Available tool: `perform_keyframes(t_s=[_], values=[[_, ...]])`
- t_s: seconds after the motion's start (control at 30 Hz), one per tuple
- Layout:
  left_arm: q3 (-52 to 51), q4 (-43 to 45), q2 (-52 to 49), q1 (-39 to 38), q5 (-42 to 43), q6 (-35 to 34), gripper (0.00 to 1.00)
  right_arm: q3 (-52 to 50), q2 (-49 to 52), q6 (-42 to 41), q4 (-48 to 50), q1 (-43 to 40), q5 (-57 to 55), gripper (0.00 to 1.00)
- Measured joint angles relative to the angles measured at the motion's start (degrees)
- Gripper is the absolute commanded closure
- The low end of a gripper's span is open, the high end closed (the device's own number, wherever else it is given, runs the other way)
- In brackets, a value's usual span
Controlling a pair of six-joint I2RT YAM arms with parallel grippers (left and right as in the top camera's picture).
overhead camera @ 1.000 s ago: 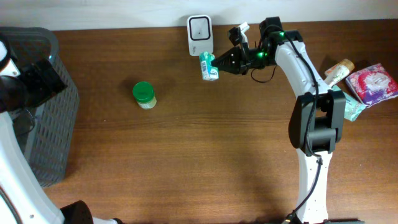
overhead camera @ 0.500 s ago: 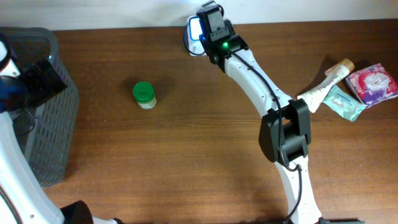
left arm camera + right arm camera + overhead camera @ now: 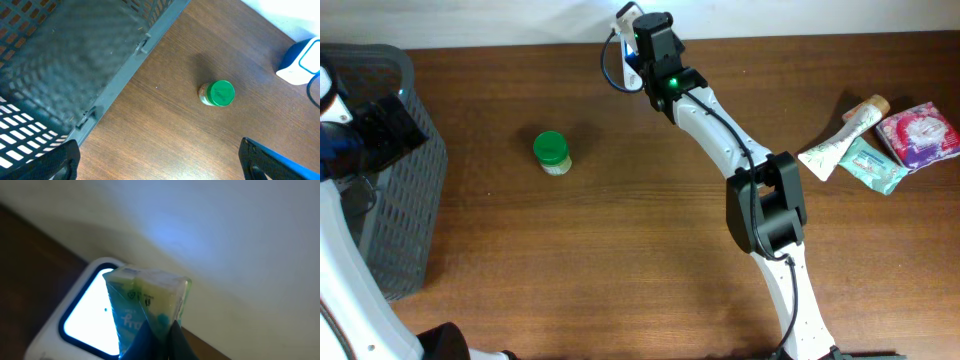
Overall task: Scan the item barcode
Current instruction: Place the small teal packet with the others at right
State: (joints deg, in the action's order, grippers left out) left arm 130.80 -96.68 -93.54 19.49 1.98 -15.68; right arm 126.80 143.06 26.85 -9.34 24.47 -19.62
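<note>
Presently the right tool (image 3: 156, 340) is closed on the lower edge of a small teal-and-yellow packet (image 3: 145, 302), pinched tight between both fingers. The packet stands upright in the grip, directly in front of the lit window of the white scanner (image 3: 85, 322), close to it; whether they touch cannot be told. The scanner sits at the far edge of the table (image 3: 620, 250), against the pale wall. From the overhead view the right arm (image 3: 720, 130) reaches diagonally across the table to that spot and covers most of the scanner.

The left tool (image 3: 160, 167) hangs wide open and holds nothing. It is above the near left part of the table, beside the grey mesh basket (image 3: 380, 210).

A jar with a green lid (image 3: 551, 152) stands on bare wood, well apart from both tools. At the right end of the table lie a pale tube (image 3: 840, 135), a teal sachet (image 3: 872, 165) and a pink packet (image 3: 918, 135), grouped closely together.
</note>
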Motion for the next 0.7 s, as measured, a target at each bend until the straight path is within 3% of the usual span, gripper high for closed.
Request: perform_keyframes(t_s=[0.03,0.07,0.1,0.13,0.23,0.3,0.43,0.5,0.57,0.7], values=[[0.0,0.0,0.0,0.0,0.0,0.0,0.01,0.0,0.0,-3.65,0.22,-0.2,-3.17,0.96],[0.0,-0.02,0.0,0.0,0.0,0.0,0.01,0.07,-0.46,-13.73,-4.42,-1.16,-7.69,0.96],[0.0,0.02,0.0,0.0,0.0,0.0,0.01,0.07,-0.76,-15.78,-5.35,-2.6,-9.6,0.96],[0.0,-0.07,0.0,0.0,0.02,0.0,0.01,0.42,-1.81,-19.54,-12.17,-3.96,-9.68,0.96],[0.0,-0.07,0.0,0.0,0.02,0.0,0.01,0.7,-8.24,-38.77,-34.16,-19.89,-12.44,0.96],[0.0,-0.07,0.0,0.0,0.0,0.0,0.01,1.03,-8.63,-44.35,-43.5,-28.57,-12.02,0.96],[0.0,0.02,0.0,0.0,0.0,0.0,0.01,0.74,-8.63,-48.41,-52.24,-41.66,-4.2,0.92],[0.0,0.02,0.0,0.0,0.0,0.0,0.01,0.79,-8.66,-49.44,-54.77,-44.26,-0.79,0.71],[0.0,0.0,0.0,0.0,0.0,0.0,0.01,0.79,-8.66,-49.22,-56.11,-45.07,0.26,0.69],[0.0,0.0,0.02,0.0,0.0,0.02,0.01,0.79,-8.66,-49.2,-58.36,-45.11,0.94,0.48]])
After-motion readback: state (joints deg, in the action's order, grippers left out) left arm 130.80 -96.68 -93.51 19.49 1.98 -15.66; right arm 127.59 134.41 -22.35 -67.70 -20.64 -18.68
